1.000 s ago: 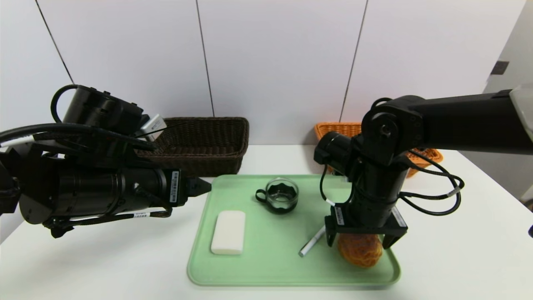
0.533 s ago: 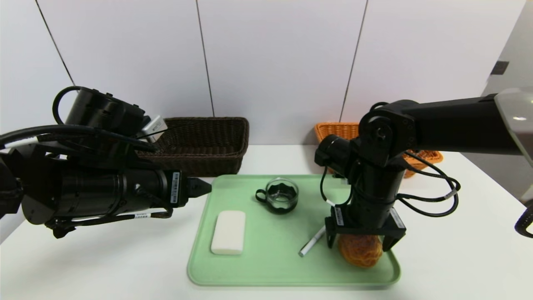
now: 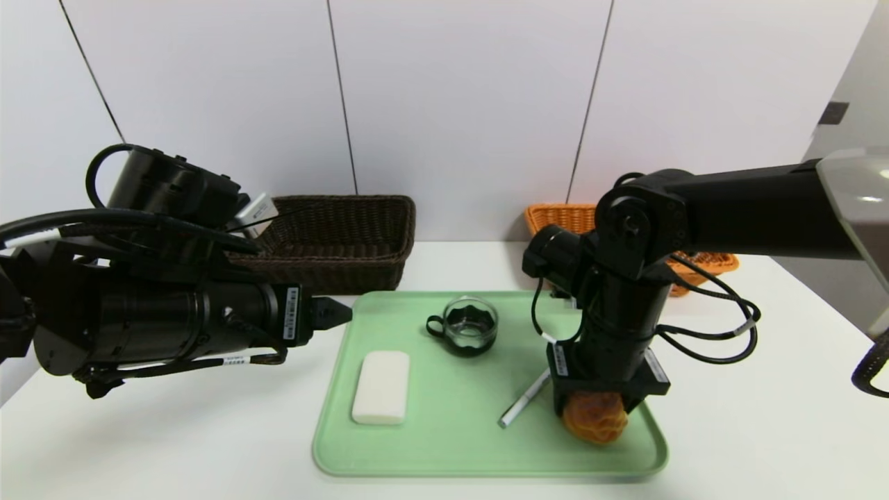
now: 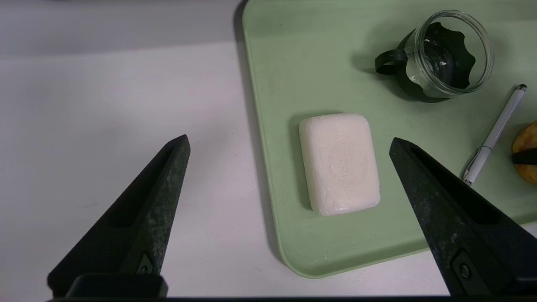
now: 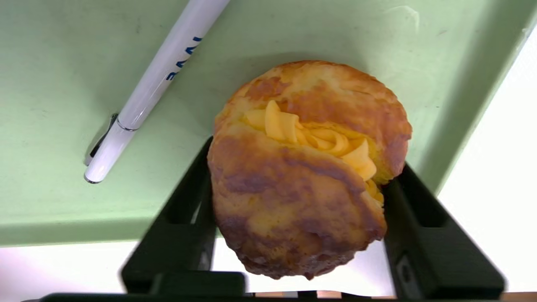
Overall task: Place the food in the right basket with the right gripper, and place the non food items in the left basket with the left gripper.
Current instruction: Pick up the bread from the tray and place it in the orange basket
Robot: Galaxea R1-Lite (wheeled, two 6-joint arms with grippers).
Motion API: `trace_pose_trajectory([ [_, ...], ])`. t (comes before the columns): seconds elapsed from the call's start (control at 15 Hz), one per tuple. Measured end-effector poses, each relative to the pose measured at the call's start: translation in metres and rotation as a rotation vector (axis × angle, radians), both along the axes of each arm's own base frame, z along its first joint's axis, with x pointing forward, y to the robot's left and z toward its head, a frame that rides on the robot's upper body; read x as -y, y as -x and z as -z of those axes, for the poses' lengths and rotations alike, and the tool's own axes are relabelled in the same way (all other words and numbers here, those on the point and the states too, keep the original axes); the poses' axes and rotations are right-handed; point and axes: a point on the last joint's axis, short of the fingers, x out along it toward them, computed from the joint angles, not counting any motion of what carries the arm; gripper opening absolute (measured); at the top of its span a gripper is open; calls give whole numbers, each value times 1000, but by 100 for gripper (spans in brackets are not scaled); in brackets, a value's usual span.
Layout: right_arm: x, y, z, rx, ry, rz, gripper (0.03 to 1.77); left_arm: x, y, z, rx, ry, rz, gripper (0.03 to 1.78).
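Observation:
A golden-brown pastry [image 3: 594, 421] [image 5: 302, 176] sits at the near right corner of the green tray [image 3: 444, 434], and my right gripper [image 3: 597, 411] [image 5: 304, 159] comes down from above, shut on its two sides. A white soap bar [image 3: 380, 386] [image 4: 339, 162], a glass cup [image 3: 471, 325] [image 4: 449, 54] with a black handle and a white pen [image 3: 522, 403] [image 5: 163, 79] lie on the tray too. My left gripper [image 3: 337, 312] [image 4: 288, 141] hovers open at the tray's left edge, holding nothing.
The dark brown basket [image 3: 333, 239] stands at the back left, partly behind my left arm. The orange basket [image 3: 562, 217] at the back right is mostly hidden by my right arm. White table surrounds the tray.
The right gripper's fingers have closed in from either side of the pastry and now pinch it. The left arm has not moved.

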Motion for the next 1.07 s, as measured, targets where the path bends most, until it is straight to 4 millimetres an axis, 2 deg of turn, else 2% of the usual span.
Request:
trace_pose_trajectory([
  [0.2, 0, 0, -3, 9, -9, 0, 83, 0, 1, 1, -2, -1, -1, 169],
  [0.47, 0, 9, -25, 71, -45, -22, 82, -1, 2, 2, -3, 0, -1, 169],
  [0.6, 1, 19, -49, 141, -87, -40, 82, -3, 4, 3, -6, -3, 0, 169],
  [0.8, 5, 27, -96, 305, -190, -40, 82, -4, 7, 4, -7, -7, -1, 169],
  [0.93, 10, 23, -125, 468, -261, -8, 82, -5, 8, 3, -5, -6, 0, 169],
  [1.07, 16, 9, -142, 656, -293, 61, 82, -5, 9, 3, -2, -6, 1, 169],
])
